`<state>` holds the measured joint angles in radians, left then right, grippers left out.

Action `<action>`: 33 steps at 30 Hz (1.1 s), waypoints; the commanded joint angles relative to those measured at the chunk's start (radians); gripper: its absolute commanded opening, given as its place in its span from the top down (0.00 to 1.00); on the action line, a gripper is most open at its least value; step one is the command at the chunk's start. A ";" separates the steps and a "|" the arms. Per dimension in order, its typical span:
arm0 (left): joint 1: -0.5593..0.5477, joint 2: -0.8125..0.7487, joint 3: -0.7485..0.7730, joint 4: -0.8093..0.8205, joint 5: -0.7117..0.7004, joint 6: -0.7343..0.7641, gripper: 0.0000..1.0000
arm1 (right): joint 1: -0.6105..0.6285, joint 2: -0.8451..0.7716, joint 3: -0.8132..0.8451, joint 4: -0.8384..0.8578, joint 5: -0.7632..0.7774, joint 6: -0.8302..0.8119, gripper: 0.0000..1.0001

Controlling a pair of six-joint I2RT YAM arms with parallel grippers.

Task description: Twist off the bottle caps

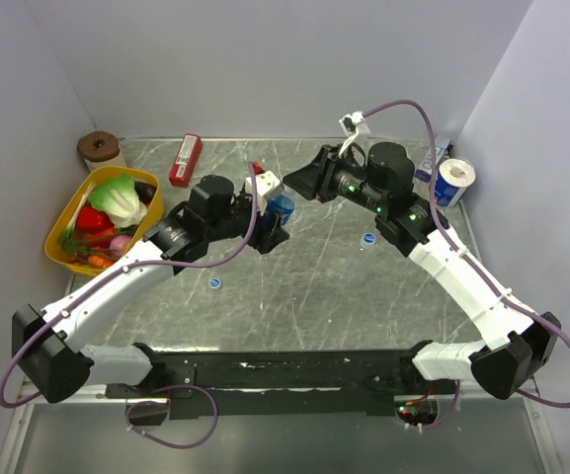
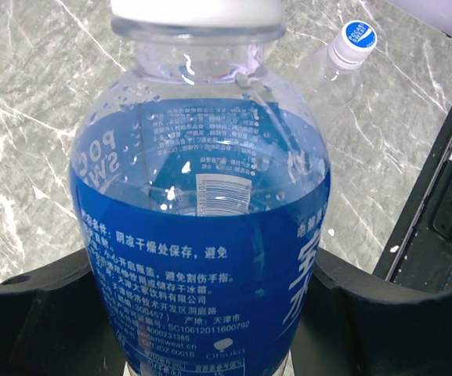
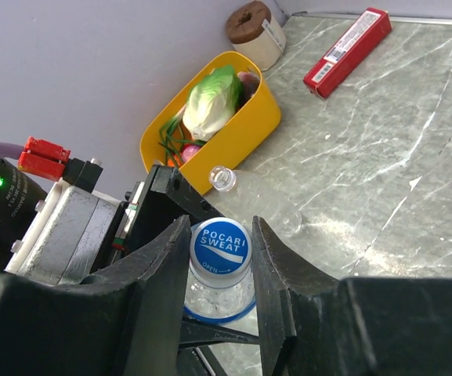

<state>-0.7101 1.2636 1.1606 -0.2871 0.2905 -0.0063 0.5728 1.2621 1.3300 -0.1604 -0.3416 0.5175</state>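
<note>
My left gripper (image 1: 271,229) (image 2: 210,309) is shut on the body of a clear bottle with a blue label (image 1: 281,208) (image 2: 202,235) and holds it upright. My right gripper (image 1: 294,190) (image 3: 220,249) has its fingers pressed on both sides of that bottle's blue and white cap (image 3: 220,246). A second clear bottle (image 2: 327,78) stands on the table behind it with its cap (image 2: 354,39) on. A third clear bottle (image 3: 269,205) stands with an open mouth. Two other caps (image 1: 368,238) (image 1: 214,283) are in view.
A yellow basket of toy vegetables (image 1: 59,229) (image 3: 245,125) stands at the left. A red box (image 1: 185,159) (image 3: 347,51) and a brown-topped roll (image 1: 100,148) lie at the back left. A toilet roll (image 1: 454,181) stands at the back right beside the wall.
</note>
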 commanded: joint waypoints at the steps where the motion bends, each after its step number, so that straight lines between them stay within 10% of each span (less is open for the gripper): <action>1: -0.006 -0.041 0.022 0.037 -0.002 -0.023 0.59 | 0.024 0.010 0.043 0.018 -0.010 -0.017 0.59; 12: -0.006 -0.049 0.021 0.037 -0.008 -0.024 0.60 | 0.029 0.020 0.046 0.021 -0.013 -0.011 0.54; 22: -0.005 -0.053 0.016 0.042 0.012 -0.023 0.60 | 0.029 -0.001 0.026 0.045 0.001 -0.013 0.79; 33: 0.044 -0.118 -0.010 0.108 0.480 -0.020 0.60 | 0.022 -0.049 -0.057 0.203 -0.155 -0.114 1.00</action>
<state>-0.6838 1.2118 1.1442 -0.2787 0.4393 -0.0422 0.5934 1.2381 1.2869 -0.0639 -0.4175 0.4961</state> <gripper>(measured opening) 0.673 0.424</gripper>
